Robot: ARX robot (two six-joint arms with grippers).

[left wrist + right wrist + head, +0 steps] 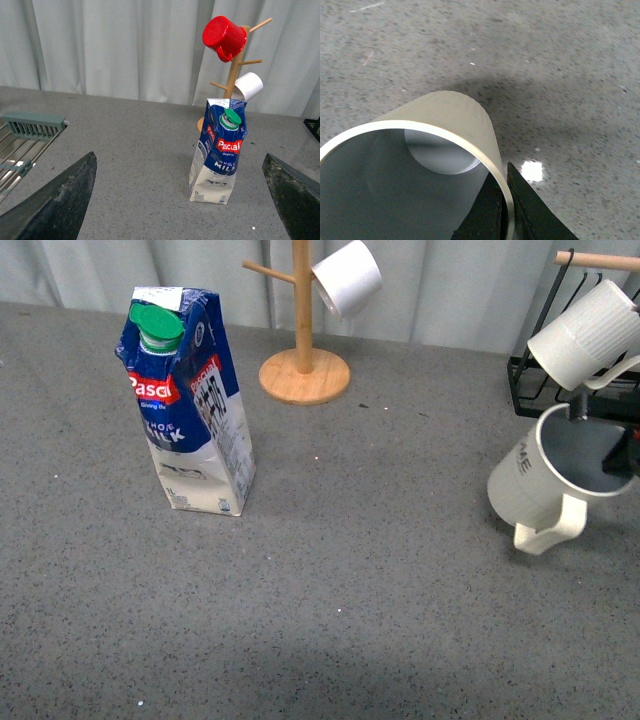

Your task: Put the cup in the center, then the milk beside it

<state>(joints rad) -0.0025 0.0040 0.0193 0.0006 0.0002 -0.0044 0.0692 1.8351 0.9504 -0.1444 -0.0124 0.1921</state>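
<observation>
The cup [540, 478], off-white with a grey inside and "ME" lettering, hangs tilted above the table at the far right, mouth up and to the right, handle pointing down. My right gripper [622, 454] is shut on its rim. In the right wrist view the gripper [504, 210] pinches the cup [450, 112] wall, one finger inside and one outside. The milk [195, 410], a blue-and-white carton with a green cap, stands upright at the left. My left gripper [178, 157] is open and empty, facing the milk [220, 155] from a distance.
A wooden mug tree [303, 360] stands at the back with a white mug [347, 278] and a red mug [224, 37]. A black rack [522, 388] at the back right holds a ribbed white mug [585, 335]. A wire dish rack [30, 135] lies left.
</observation>
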